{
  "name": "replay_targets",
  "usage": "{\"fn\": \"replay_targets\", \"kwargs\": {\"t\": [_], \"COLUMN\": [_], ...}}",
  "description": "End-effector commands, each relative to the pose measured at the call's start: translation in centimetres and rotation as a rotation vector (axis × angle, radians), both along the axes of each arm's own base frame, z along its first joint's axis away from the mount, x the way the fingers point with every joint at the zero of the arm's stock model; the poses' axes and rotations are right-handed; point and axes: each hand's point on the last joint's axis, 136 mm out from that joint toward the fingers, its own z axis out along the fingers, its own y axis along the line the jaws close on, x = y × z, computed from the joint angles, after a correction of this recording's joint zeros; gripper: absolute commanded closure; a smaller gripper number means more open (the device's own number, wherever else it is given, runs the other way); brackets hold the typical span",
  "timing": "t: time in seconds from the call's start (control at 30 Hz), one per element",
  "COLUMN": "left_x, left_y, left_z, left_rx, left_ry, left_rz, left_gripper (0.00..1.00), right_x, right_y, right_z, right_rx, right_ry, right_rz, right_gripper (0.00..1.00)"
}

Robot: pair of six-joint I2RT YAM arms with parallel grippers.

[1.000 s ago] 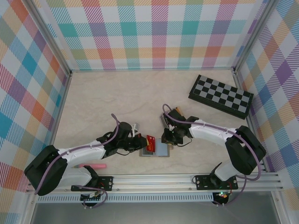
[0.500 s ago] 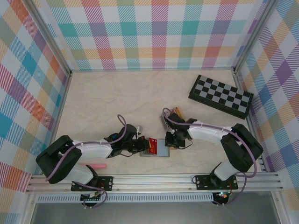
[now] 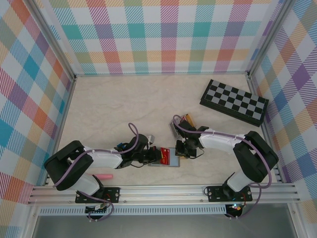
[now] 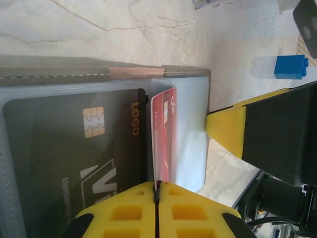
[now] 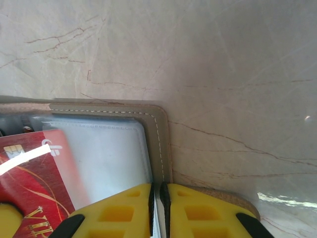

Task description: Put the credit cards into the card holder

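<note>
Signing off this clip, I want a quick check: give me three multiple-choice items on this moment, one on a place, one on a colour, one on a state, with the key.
1. Where on the table is the chequered board? A far right; B near left; C between the arm bases.
2. What colour is the card in the left claw? A black; B red; C green.
3. What is the right claw doing? A hanging open; B shut on the card holder's edge; C lifting the chequered board.
Key: 1 A, it lies by the right wall. 2 B, the pinched card is red. 3 B, its fingers meet on the holder's grey rim.
</note>
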Motion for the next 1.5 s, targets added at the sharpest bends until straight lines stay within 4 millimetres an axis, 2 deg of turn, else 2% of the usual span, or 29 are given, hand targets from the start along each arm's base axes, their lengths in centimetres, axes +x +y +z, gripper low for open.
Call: {"fn": "replay_targets", "kwargs": {"t": [0.0,0.57,0.9,1.0,1.1,1.23,1.47], "left_x": [-0.6,-1.0,-1.6,-1.4,-1.0,-0.9,-1.0], "left_y": [-0.3,-3.0,-5.2,-4.5,-2.7,-0.3,1.8], "left_z": [-0.9,-0.2,-0.8,-0.8,-0.8,-1.2,-1.8], "left_rx": [0.034,0.117,0.170,0.200,0.270,0.350,0.401], "left_ry": [0.014,-0.011,-0.011,-0.019,-0.034,-0.045,-0.031], "left_rz": [-0.006,-0.078,-0.179,-0.158,-0.111,-0.052,0.006], "left_gripper": [0.91,0.69,0.63,0.61,0.58,0.46,0.45], "right_x": [-1.4,-1.6,-1.2,-0.9,-0.5,-0.1,0.9], "right_y": [-1.3,-0.3,0.0,-0.2,-0.8,-1.5,-0.6], "right_z": [-2.1,-2.0,-1.3,-0.9,-0.4,-0.2,1.7], "right_rx": [-0.059,0.018,0.043,0.034,-0.003,-0.056,-0.016], "right_ry": [0.060,0.076,0.060,0.047,0.021,0.008,-0.038], "right_rz": [-0.021,-0.078,-0.104,-0.109,-0.107,-0.093,-0.065], "right_gripper": [0.85,0.88,0.87,0.86,0.84,0.83,0.81]}}
